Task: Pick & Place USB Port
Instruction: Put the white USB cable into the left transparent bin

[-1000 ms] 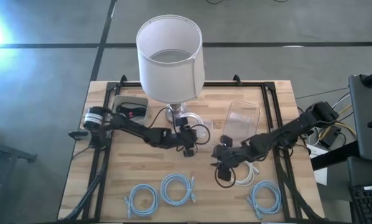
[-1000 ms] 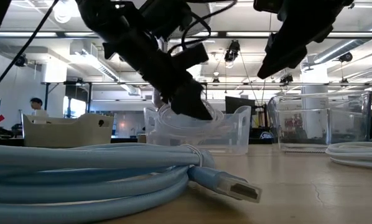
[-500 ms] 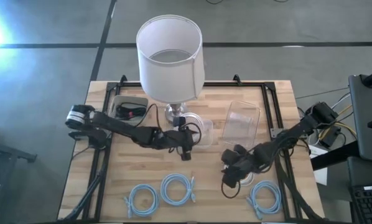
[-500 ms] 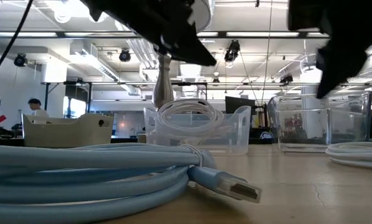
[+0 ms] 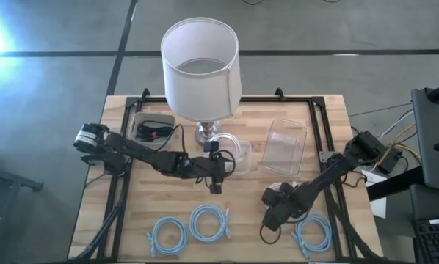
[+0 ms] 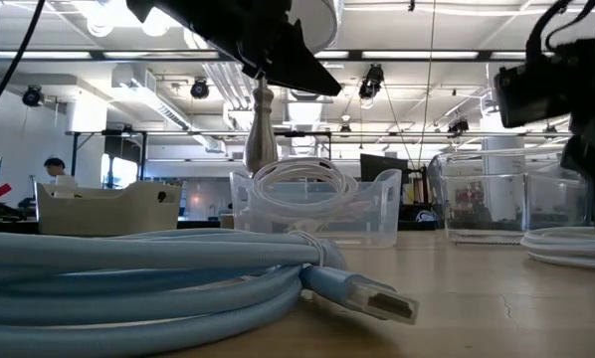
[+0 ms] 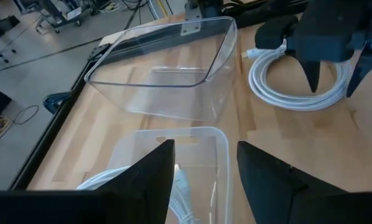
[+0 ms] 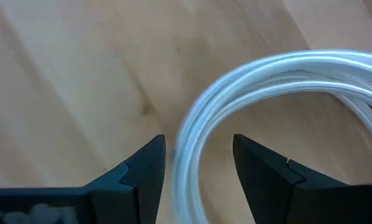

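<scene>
Right gripper: right gripper (image 8: 197,163) hangs low over the near right part of the wooden table (image 5: 139,213), fingers spread apart and holding nothing.
White cable: white cable coil (image 8: 260,87) lies flat on the wood right under the right gripper; in the right wrist view one side of its loop runs into the gap between the two fingers, though contact cannot be told. From above the coil is mostly hidden beneath that arm.
Left gripper: left gripper (image 7: 206,171) is raised over the table's middle, fingers apart and empty, just on the near side of the small clear bin.
Small clear bin: small clear bin (image 7: 201,138) sits beside the lamp's base and has a coiled white cable inside it.
Large clear container: large clear container (image 7: 167,74) stands to the right of the small bin, with nothing visible inside it.
Lamp: lamp (image 5: 200,67) with a white shade stands at the far middle of the table.
Blue cables: three blue cable coils (image 5: 208,221) lie along the near edge, two at left of centre and one at right, just beside the right gripper.
Tray: grey-beige tray (image 5: 155,126) rests at the far left, holding dark items too small to tell.
</scene>
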Action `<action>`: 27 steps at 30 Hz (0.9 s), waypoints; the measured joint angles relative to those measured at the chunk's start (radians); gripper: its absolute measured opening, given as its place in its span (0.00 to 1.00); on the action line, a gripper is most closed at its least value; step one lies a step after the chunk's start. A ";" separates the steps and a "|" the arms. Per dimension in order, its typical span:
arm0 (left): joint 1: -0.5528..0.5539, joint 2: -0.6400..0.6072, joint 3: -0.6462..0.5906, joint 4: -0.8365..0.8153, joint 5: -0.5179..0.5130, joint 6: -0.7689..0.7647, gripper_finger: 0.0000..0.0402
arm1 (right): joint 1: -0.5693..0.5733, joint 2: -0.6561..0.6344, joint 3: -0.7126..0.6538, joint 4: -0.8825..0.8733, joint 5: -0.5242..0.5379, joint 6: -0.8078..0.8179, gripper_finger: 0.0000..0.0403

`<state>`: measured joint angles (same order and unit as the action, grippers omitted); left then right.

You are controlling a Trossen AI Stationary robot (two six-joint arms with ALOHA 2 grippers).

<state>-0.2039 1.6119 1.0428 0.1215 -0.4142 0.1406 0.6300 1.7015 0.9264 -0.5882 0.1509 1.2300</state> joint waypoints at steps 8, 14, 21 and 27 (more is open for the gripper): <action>0.001 -0.009 0.004 0.000 -0.004 0.027 0.44 | 0.000 0.039 0.011 -0.006 0.010 0.043 0.46; -0.006 -0.015 0.004 -0.009 -0.003 0.026 0.43 | 0.000 0.041 0.014 -0.008 0.009 0.037 0.44; -0.026 -0.116 0.003 -0.204 -0.002 -0.029 0.42 | -0.001 0.039 0.014 -0.015 -0.019 0.021 0.21; -0.042 -0.284 0.001 -0.356 -0.002 -0.103 0.41 | 0.000 0.038 0.016 0.058 -0.077 0.023 0.05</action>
<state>-0.2455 1.3279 1.0435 -0.2343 -0.4166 0.0374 0.6300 1.7391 0.9424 -0.5297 0.0743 1.2533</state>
